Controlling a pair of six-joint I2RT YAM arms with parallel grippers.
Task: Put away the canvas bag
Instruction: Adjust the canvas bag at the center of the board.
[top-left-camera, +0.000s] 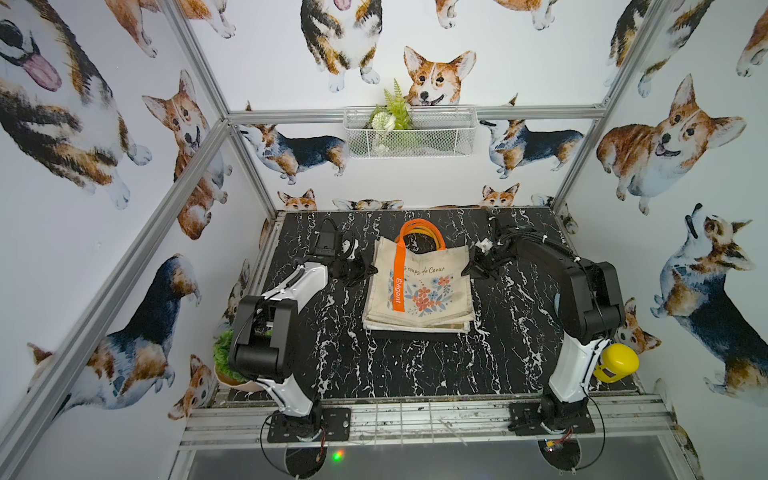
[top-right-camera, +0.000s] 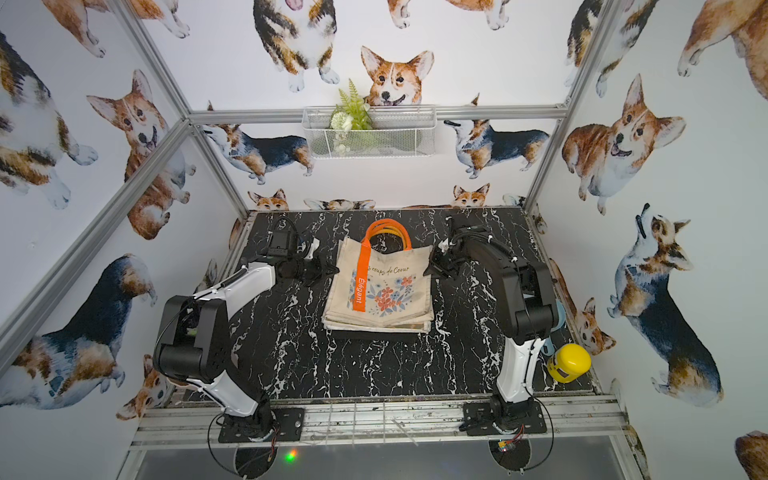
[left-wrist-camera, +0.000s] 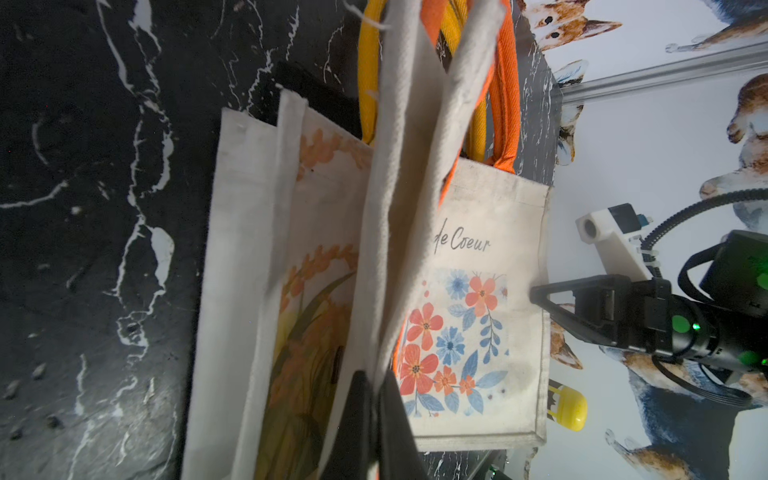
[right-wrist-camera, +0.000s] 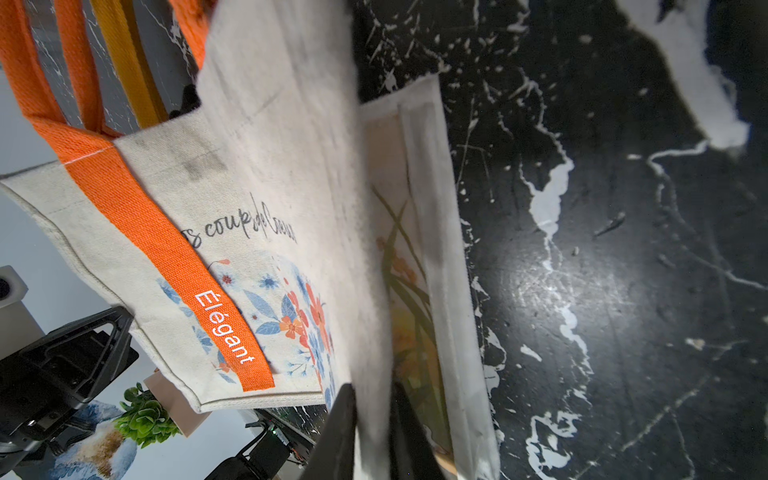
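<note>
**Both pincers clamped on the bag, carry not started**

Left pincer (left-wrist-camera: 376, 388) is closed tight on a fold of cream cloth at one side edge of the canvas bag (top-left-camera: 419, 286). Right pincer (right-wrist-camera: 374, 401) has the opposite side edge nipped between its jaws the same way. In both top views the two tips touch the bag's left and right edges, just below its mouth, at frame centre.

The bag has a floral print, with an orange strap (top-left-camera: 397, 282) down its face and orange handles (top-left-camera: 419, 227) pointing up-frame. It's the top one on a stack of bags (top-left-camera: 415, 326) on the counter (top-left-camera: 415, 374). Can't tell whether it's clear of the stack.

My read on progress: grasp done, early stage. Lift, carry and release are left. The likely target is the wire basket (top-left-camera: 449, 139) on the back wall, upper middle, with a plant (top-left-camera: 395, 112) in its left end. That's a guess.

Pose: bases at the bottom edge, elbows raised, forearms reaching up-frame then bending inward. The arms are roughly mirrored, pincers pointing at each other.
</note>
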